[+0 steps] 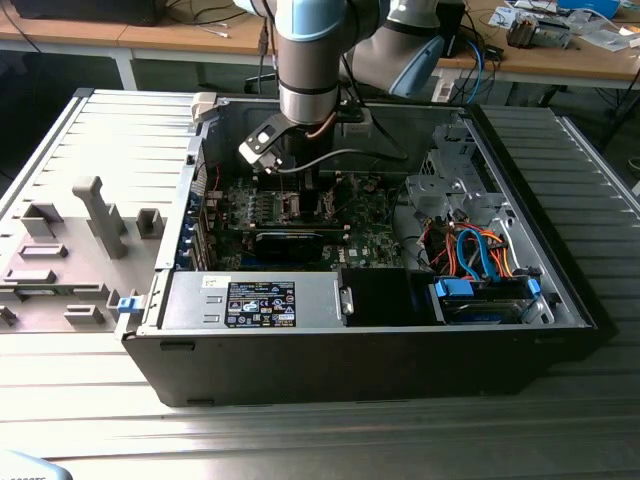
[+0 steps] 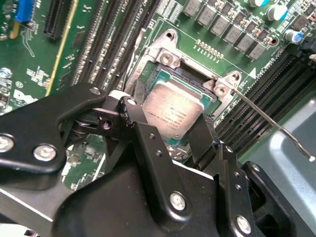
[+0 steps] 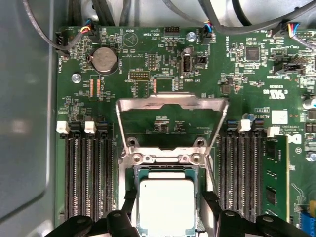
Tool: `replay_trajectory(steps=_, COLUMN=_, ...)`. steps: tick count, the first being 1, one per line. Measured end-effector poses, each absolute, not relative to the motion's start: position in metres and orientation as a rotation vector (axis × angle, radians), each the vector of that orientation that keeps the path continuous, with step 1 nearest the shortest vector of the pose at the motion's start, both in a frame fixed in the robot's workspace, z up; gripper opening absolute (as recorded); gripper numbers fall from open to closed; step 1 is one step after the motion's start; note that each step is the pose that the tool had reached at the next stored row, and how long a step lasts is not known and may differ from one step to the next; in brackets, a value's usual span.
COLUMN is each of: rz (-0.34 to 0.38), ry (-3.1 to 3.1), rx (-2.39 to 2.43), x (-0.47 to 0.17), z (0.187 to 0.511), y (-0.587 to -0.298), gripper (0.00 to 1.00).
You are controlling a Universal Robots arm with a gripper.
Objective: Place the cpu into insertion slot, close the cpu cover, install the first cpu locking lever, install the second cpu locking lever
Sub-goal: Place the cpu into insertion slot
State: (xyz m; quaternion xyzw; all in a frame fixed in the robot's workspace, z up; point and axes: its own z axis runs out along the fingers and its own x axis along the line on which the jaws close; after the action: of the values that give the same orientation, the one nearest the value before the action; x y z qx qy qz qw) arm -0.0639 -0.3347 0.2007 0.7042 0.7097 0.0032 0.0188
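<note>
The cpu (image 3: 166, 205) (image 2: 173, 111), a pale silver square, lies flat in the insertion slot (image 3: 167, 171) (image 2: 159, 75) on the green motherboard. In both wrist views my gripper (image 3: 168, 200) (image 2: 167, 118) straddles it, one black finger (image 3: 129, 205) on each side, against the chip's edges. The cpu cover (image 3: 171, 102), a silver frame with a window, stands swung back and open beyond the slot. A thin metal locking lever (image 2: 269, 121) sticks out unlatched from one corner of the slot. In the exterior view the arm (image 1: 305, 70) reaches down into the open computer case (image 1: 360, 350).
Black memory slots (image 3: 89, 173) (image 3: 239, 173) flank the socket on both sides. A coin battery (image 3: 104, 59) and cables (image 3: 74, 39) sit farther up the board. The power supply (image 1: 255, 300), drive cage (image 1: 450, 180) and orange and blue cables (image 1: 475, 250) crowd the case.
</note>
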Motion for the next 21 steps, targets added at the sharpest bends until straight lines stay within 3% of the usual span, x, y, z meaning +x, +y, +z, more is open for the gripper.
replay_trajectory(steps=12, rz=0.015, ry=2.205, rx=2.189, x=-0.063, z=0.21, y=-0.333, gripper=0.6)
replay_trajectory(steps=16, rz=0.021, ry=2.211, rx=2.192, x=-0.063, z=0.21, y=-0.332, gripper=0.35)
replay_trajectory(steps=19, rz=0.021, ry=2.213, rx=2.19, x=-0.063, z=0.212, y=-0.332, gripper=0.29)
replay_trajectory(steps=21, rz=0.021, ry=2.213, rx=2.19, x=-0.063, z=0.217, y=-0.332, gripper=0.17)
